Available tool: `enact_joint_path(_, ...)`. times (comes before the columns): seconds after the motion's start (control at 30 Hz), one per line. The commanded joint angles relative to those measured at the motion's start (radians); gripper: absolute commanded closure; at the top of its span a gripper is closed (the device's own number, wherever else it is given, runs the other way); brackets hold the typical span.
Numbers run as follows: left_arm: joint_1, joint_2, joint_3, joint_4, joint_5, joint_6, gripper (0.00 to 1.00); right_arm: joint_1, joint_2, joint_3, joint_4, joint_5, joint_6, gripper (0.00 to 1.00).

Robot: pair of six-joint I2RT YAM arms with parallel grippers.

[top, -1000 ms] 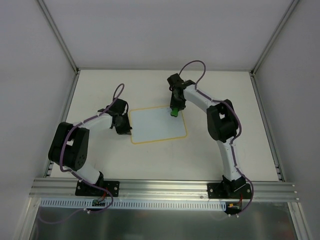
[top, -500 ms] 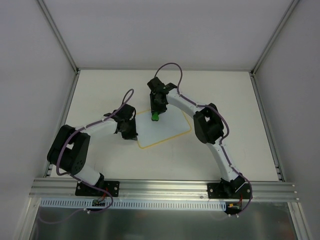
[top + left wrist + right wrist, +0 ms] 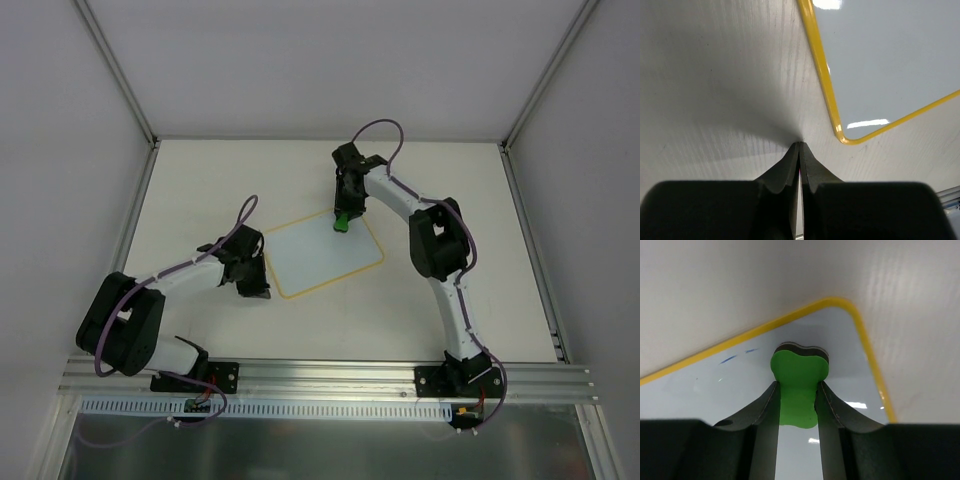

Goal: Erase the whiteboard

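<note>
- Yellow-orange rim (image 3: 334, 280) frames the whiteboard (image 3: 322, 258), which lies flat on the white table (image 3: 200, 190), turned askew so that its edges run diagonally to the table's sides in the top view.
- You find the board's face almost plain white. In the right wrist view only two short blue strokes (image 3: 730, 359) show, close to the far edge.
- Your right gripper (image 3: 342, 218) reaches down over the board's far right corner. Its fingers (image 3: 771, 405) are clamped on the two sides of a green eraser (image 3: 800, 367).
- You see the eraser standing on the board face just inside the rounded corner, with a dark layer at its far end against the white surface.
- Your left gripper (image 3: 260, 291) sits off the board, beside its near left corner and over bare table.
- In the left wrist view its fingers (image 3: 785, 165) are pressed together with no gap between them, and they hold nothing.
- You see the joined tips low at the table surface, where a soft shadow gathers. Whether they actually touch the table cannot be told.
- The rim's rounded corner lies near those tips, to their right in the left wrist view, and apart from them.
</note>
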Motion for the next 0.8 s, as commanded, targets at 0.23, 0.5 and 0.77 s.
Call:
enact_joint_path(0.23,0.063,-0.010,0.177,-0.067,-0.073,0.034,0.48,-0.010,-0.076,-0.169,-0.001,-0.014,-0.015,0.99)
enact_joint_path(0.5,0.166,0.232,0.475,-0.067,-0.119,0.150,0.47,-0.008,-0.135,-0.256,0.056,-0.039,-0.029,1.00)
enact_joint_path(0.77,0.189,0.412,0.599,-0.067,-0.124,0.242,0.53,-0.002,-0.144,-0.276,0.068,-0.083,-0.033,1.00)
